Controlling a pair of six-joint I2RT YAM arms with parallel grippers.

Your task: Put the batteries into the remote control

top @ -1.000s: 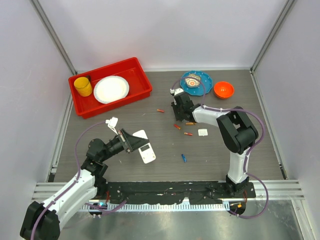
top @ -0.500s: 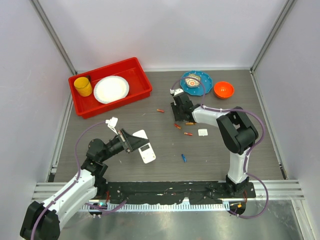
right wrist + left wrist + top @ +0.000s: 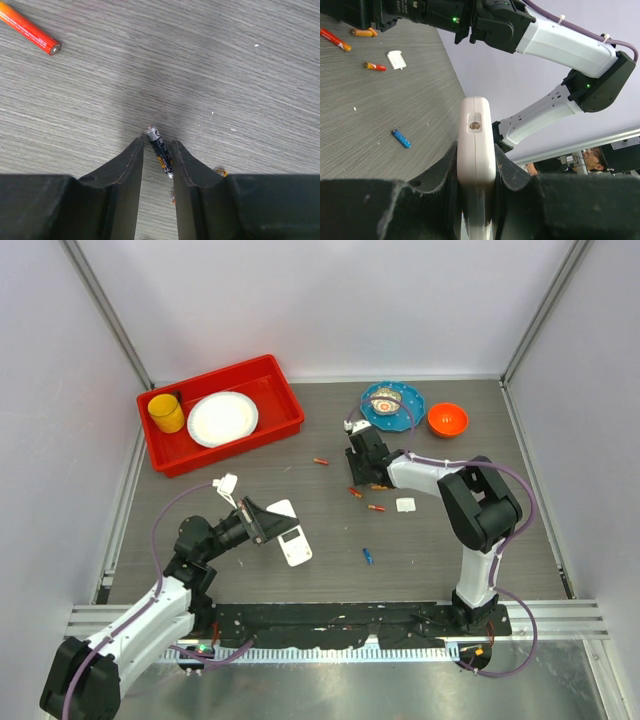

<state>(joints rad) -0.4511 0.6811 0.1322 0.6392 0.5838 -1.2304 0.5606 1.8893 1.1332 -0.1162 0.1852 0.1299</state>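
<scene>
- Near the front left of the table [image 3: 450,550], your left gripper [image 3: 476,159] is clamped on the remote control [image 3: 476,125], held flat between both fingers
- Farther back, your right gripper [image 3: 157,150] has its fingers close either side of a dark battery [image 3: 160,149]; you cannot tell whether they pinch it
- An orange battery [image 3: 29,29] lies apart from that gripper, and a blue battery [image 3: 401,138] lies between the arms

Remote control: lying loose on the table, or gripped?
Gripped: the left hand clamps the remote control flat between its fingers.
</scene>
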